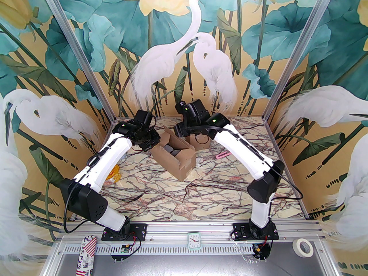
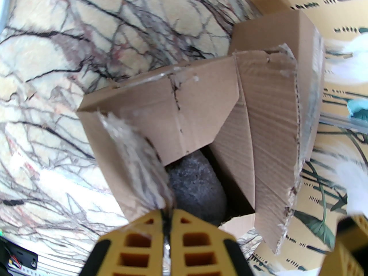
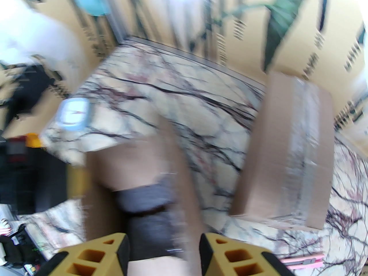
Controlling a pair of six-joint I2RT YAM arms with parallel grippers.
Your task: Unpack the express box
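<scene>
Marble-veined counter (image 1: 201,188), heron murals all round, and the express box (image 1: 184,161) sits mid-counter toward the back wall, flaps up, torn tape fringing its edges. Left jaws are clenched on a side flap (image 2: 129,148), seemingly steadying the box. Right jaws hang spread above the grey felt bundle (image 2: 198,182) inside. I'd call this the lifting-out step: next they must drop and close on it.
</scene>
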